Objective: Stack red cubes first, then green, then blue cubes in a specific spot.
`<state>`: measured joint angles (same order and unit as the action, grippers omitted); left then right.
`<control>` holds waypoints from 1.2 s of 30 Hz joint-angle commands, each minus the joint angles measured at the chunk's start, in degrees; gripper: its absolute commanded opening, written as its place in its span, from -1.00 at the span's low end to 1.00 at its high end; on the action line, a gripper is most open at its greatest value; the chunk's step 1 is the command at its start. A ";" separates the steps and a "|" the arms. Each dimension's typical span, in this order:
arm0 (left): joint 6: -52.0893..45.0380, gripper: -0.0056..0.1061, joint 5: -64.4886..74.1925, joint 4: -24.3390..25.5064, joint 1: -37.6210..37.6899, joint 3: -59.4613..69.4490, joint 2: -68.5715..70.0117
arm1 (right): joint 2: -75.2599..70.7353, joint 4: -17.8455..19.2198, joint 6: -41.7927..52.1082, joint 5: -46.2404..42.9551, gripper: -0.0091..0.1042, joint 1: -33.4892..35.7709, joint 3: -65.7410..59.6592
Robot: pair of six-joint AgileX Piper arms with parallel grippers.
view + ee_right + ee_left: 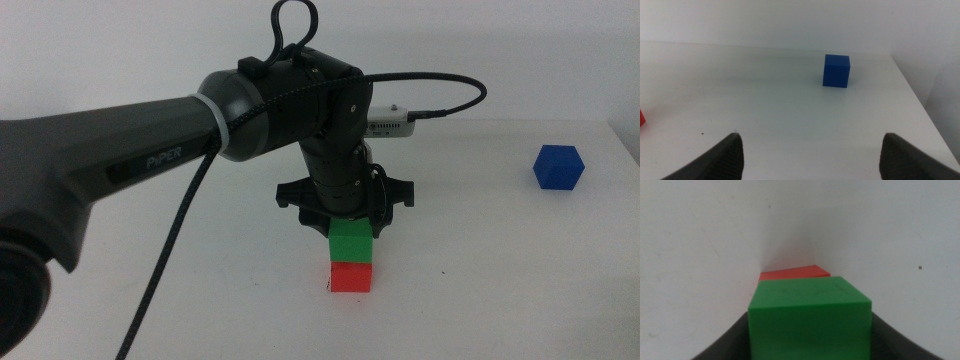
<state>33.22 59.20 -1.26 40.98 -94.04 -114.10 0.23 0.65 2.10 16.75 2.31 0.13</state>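
Green cube sits on the red cube, stack near the middle of the white table. My left gripper is straight over it, jaws clamped on the green; in the left wrist view the green fills the space between the jaws, with a strip of red showing past it. Blue cube sits alone, well apart, toward the far right. My right gripper waits with its jaws spread wide, nothing between them, facing the blue.
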 commanded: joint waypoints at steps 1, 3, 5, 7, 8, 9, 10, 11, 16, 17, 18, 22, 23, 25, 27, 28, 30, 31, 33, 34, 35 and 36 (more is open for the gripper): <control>-0.02 -0.67 -0.91 -0.54 0.15 -0.46 -0.44 | -0.23 0.52 0.27 -0.40 0.80 -0.05 -0.13; 0.10 -0.67 -1.19 -0.54 0.15 -0.46 -0.99 | -0.23 0.52 0.27 -0.40 0.80 -0.05 -0.13; 0.10 -0.67 -1.21 -0.62 0.15 -0.46 -1.58 | -0.23 0.52 0.27 -0.40 0.80 -0.05 -0.13; 0.10 -0.67 -1.30 -0.66 0.15 -0.46 -2.01 | -0.23 0.52 0.27 -0.40 0.80 -0.05 -0.13; 0.10 -0.65 -1.30 -0.66 0.15 -0.46 -2.15 | -0.23 0.52 0.27 -0.40 0.80 -0.05 -0.13; 0.10 -0.61 -1.30 -0.66 0.15 -0.46 -2.15 | -0.23 0.52 0.27 -0.40 0.80 -0.05 -0.13; 0.10 -0.57 -1.30 -0.66 0.15 -0.46 -2.19 | -0.23 0.52 0.27 -0.40 0.80 -0.05 -0.13; -0.12 0.21 -1.19 -0.75 0.15 -0.46 -2.31 | -0.23 0.52 0.27 -0.40 0.80 -0.05 -0.13; -1.42 0.78 1.92 -0.59 0.02 -1.75 0.82 | -0.23 0.52 0.27 -0.40 0.80 -0.05 -0.13; -3.19 0.78 2.80 -0.50 -0.11 -2.50 2.48 | -0.23 0.52 0.27 -0.40 0.80 -0.05 -0.13; -5.78 0.78 3.63 -0.50 -0.47 -3.28 4.58 | -0.23 0.52 0.27 -0.40 0.80 -0.05 -0.13; -20.95 0.78 9.45 -2.50 -2.56 -4.98 15.33 | -0.23 0.52 0.27 -0.40 0.80 -0.05 -0.13; -23.76 0.78 10.76 -3.60 -3.22 -4.98 17.85 | -0.23 0.52 0.27 -0.40 0.80 -0.05 -0.13; -29.41 0.78 10.76 -4.58 -4.48 -4.98 24.26 | -0.23 0.52 0.27 -0.40 0.80 -0.05 -0.13; -34.84 0.78 10.76 -5.03 -5.26 -3.29 30.87 | -0.23 0.52 0.27 -0.40 0.80 -0.05 -0.13; -35.00 0.78 10.76 -5.03 -5.92 -1.23 35.22 | -0.23 0.52 0.27 -0.40 0.80 -0.05 -0.13; -36.28 0.78 10.76 -5.86 -6.88 4.40 43.93 | -0.23 0.52 0.27 -0.40 0.80 -0.05 -0.13; -36.41 0.78 10.76 -7.19 -7.22 8.42 49.03 | -0.23 0.52 0.27 -0.40 0.80 -0.05 -0.13; -36.41 0.78 5.09 -10.96 -7.32 16.47 58.39 | -0.23 0.52 0.27 -0.40 0.80 -0.05 -0.13; -36.41 0.78 0.92 -12.71 -7.32 19.51 62.30 | -0.23 0.52 0.27 -0.40 0.80 -0.05 -0.13; -35.97 0.78 -1.32 -13.23 -7.32 21.23 64.89 | -0.23 0.52 0.27 -0.40 0.80 -0.05 -0.13; -35.58 0.78 -2.37 -13.17 -7.32 22.43 67.23 | -0.23 0.52 0.27 -0.40 0.80 -0.05 -0.13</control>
<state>-2.72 61.30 -12.74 33.72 -74.55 -50.58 0.23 0.65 2.10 16.75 2.31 0.13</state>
